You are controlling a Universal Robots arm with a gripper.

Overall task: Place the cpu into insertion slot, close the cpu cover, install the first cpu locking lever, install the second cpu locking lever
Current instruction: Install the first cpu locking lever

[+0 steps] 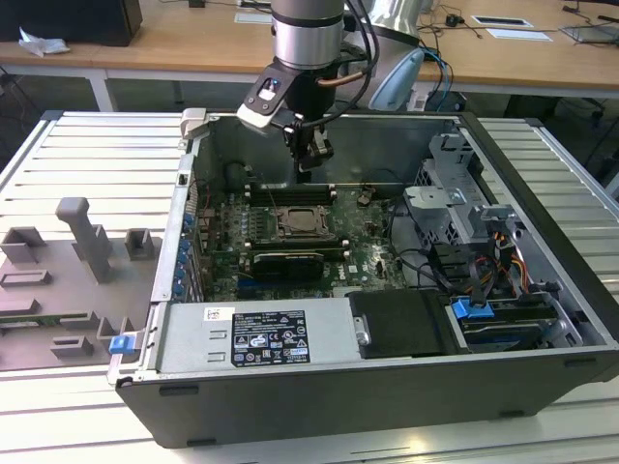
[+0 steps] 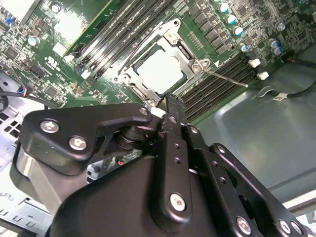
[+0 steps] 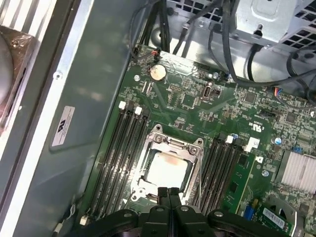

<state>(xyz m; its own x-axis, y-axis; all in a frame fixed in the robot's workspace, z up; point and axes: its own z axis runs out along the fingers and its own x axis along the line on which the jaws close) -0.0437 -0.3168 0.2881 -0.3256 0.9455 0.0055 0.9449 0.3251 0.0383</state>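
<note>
The cpu (image 3: 167, 169) (image 2: 160, 66) lies flat in the insertion slot (image 1: 308, 224) on the green board, its pale metal top showing. The cpu cover (image 3: 174, 144) (image 2: 129, 79) frames it and looks to lie down around it. From one corner of the socket a thin metal locking lever (image 2: 227, 79) juts out over the memory slots. My gripper (image 1: 311, 172) (image 3: 168, 191) (image 2: 170, 101) hangs inside the case a little above the socket's edge. It is shut, its fingertips pressed together with nothing between them and touching nothing.
Memory slots (image 3: 121, 148) flank the socket on both sides. A long black card (image 1: 286, 261) lies in front of it. The power supply box (image 1: 261, 338), drive cage (image 1: 455, 193) and loose cables (image 1: 435, 266) crowd the case. Grey fixtures (image 1: 87, 237) stand outside on the exterior view's left.
</note>
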